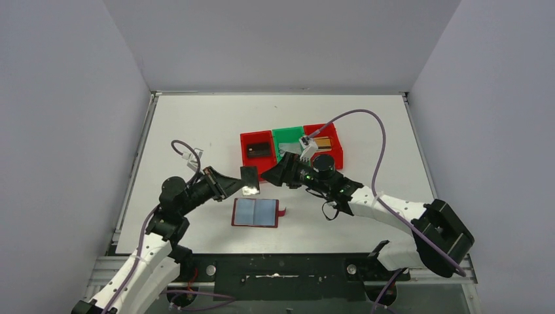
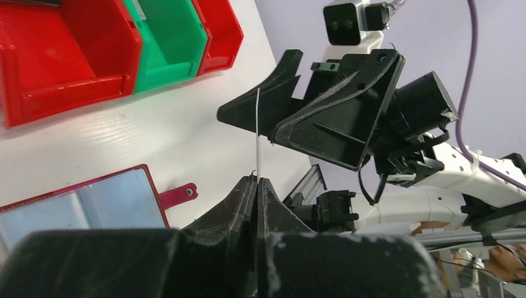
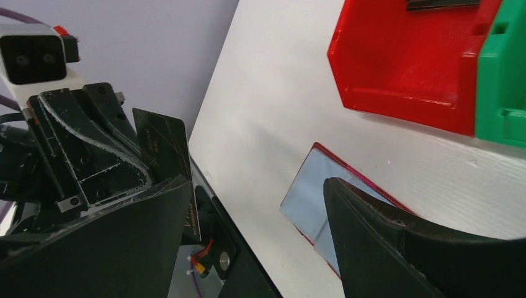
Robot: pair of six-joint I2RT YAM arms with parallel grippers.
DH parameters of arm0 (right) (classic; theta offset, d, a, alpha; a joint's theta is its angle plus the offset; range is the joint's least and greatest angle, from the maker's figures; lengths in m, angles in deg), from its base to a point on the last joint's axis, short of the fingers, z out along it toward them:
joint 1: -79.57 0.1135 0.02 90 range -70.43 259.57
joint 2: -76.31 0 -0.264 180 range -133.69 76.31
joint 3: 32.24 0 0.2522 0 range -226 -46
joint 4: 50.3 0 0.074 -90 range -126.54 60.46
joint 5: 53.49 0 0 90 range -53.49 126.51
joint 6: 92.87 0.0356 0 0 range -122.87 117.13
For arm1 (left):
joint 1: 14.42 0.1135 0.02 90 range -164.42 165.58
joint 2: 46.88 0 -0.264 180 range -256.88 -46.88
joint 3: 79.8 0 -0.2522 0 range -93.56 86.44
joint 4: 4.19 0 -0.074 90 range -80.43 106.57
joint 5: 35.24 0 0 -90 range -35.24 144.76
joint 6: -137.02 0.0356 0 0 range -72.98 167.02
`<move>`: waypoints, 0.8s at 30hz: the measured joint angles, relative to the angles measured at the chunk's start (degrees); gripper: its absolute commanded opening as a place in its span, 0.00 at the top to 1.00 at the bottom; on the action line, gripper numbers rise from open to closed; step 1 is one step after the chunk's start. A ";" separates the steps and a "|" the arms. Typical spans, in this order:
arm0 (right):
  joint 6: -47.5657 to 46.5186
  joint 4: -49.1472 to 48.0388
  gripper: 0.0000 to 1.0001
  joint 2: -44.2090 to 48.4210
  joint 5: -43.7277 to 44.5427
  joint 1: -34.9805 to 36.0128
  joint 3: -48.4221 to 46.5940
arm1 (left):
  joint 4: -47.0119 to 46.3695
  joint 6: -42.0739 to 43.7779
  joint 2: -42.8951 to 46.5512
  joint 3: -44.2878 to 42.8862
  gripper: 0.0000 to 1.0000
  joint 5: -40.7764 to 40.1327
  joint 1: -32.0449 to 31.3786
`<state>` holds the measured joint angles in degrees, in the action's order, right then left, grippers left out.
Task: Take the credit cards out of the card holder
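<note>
A: Entry one, left gripper (image 2: 257, 185)?
B: Clamped on one dark credit card (image 2: 258, 133), which is held about flat at the centre of the overhead view.
A: Right gripper (image 1: 273, 173)?
B: Jaws spread wide, just beside that card; whether they touch it cannot be told.
A: Card holder (image 1: 256, 212)?
B: Open flat on the table (image 1: 196, 131), lower centre, pale sleeves facing up, below the card.

Green bin (image 1: 288, 130) — between 2 red bins (image 1: 255, 137).
</note>
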<state>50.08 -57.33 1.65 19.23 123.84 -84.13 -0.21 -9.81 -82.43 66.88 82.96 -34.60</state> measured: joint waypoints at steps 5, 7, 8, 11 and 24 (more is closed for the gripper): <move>2.40 -7.50 0.39 -4.70 -7.02 0.00 -0.02 | -5.95 -3.10 -1.55 2.14 1.00 3.21 0.00; 3.87 -10.75 0.48 -6.27 -9.38 0.00 -0.02 | -6.97 -3.78 -1.70 2.67 1.00 3.61 0.11; 4.20 -11.96 0.50 -6.73 -10.14 -0.02 -0.02 | -7.32 -4.04 -1.70 2.93 1.00 3.63 0.13; 5.90 -15.50 0.59 -7.91 -12.50 -0.04 -0.02 | -7.61 -4.37 -1.64 3.17 1.00 3.69 0.15; 7.78 -19.45 0.92 -8.48 -17.90 -0.09 -0.22 | -11.17 -5.60 -2.67 4.22 1.00 3.43 0.15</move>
<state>57.86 -76.79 -6.83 1.33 123.75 -84.35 -11.38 -15.41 -85.10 71.10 86.39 -34.45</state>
